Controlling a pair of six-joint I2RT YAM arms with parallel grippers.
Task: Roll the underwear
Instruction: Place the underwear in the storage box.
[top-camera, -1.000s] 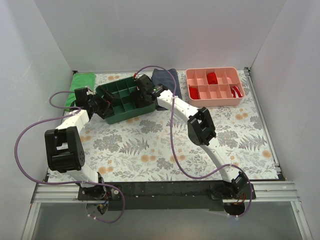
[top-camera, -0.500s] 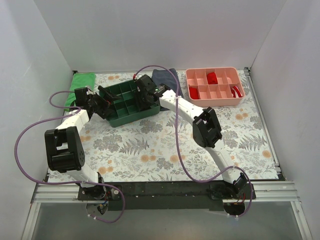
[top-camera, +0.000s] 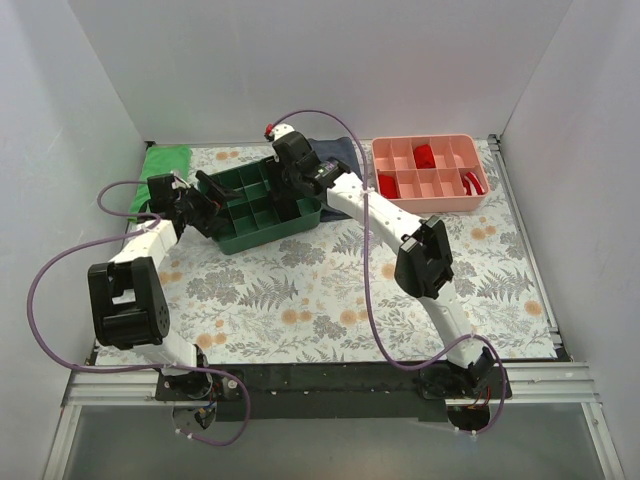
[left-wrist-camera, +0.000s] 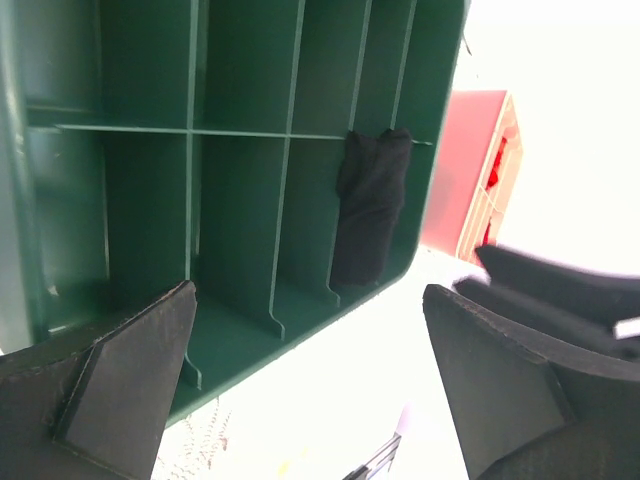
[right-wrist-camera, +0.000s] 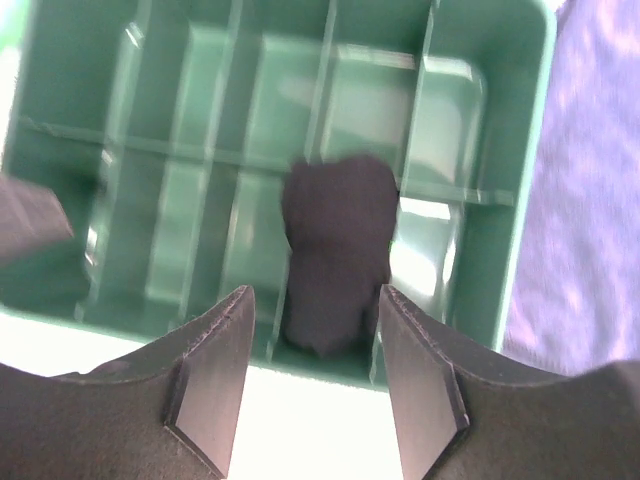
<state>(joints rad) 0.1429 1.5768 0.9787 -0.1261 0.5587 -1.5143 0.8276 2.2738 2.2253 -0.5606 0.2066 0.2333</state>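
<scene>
"Two grippers are at the green tray (top-camera: 262, 232). Where is the underwear (left-wrist-camera: 372, 205), seen from the right gripper (right-wrist-camera: 312, 300)?"

"The black roll lies just beyond the two fingertips, in line with the gap between them, inside one compartment at the tray's edge. The fingers (right-wrist-camera: 215, 370) are spread apart and grasp nothing. The view is blurred, so I cannot tell if they touch the cloth."

"And the left gripper (left-wrist-camera: 308, 300)?"

"Its fingers are released too, wide apart, nothing between them. The tray's near rim crosses the gap. The roll is further ahead, more toward the right finger, its far end at a divider. From above, this gripper is at the tray's left corner; whether it touches the rim I cannot tell."

"What else is around?"

"To the right of the right gripper's fingers lies a folded navy cloth (top-camera: 335, 152). A pink tray (top-camera: 430, 205) with small red rolls (top-camera: 425, 155) stands further right, and a green cloth (top-camera: 165, 160) is beyond the left gripper, all on a flowered table cover (top-camera: 300, 290)"
</scene>
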